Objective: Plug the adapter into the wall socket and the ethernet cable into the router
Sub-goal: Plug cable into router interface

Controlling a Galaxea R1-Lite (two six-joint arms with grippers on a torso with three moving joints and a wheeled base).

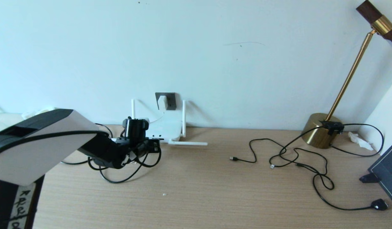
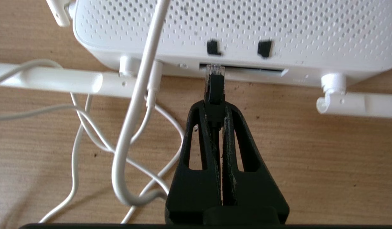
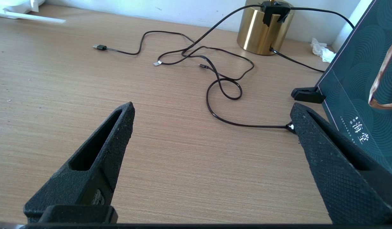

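The white router lies against the wall, below the dark grey wall socket. The white adapter sits in that socket, and its thin white cord loops over the table. My left gripper is shut on the black ethernet cable just behind its plug. The clear tip of the plug is at the mouth of the router's port slot. In the head view the left gripper is at the router's front edge, with the cable looping below it. My right gripper is open over bare table.
A brass lamp base stands at the back right, with thin black cables sprawled in front of it and a black plug. A dark green box is at the right edge. Two router antennas lie flat on the table.
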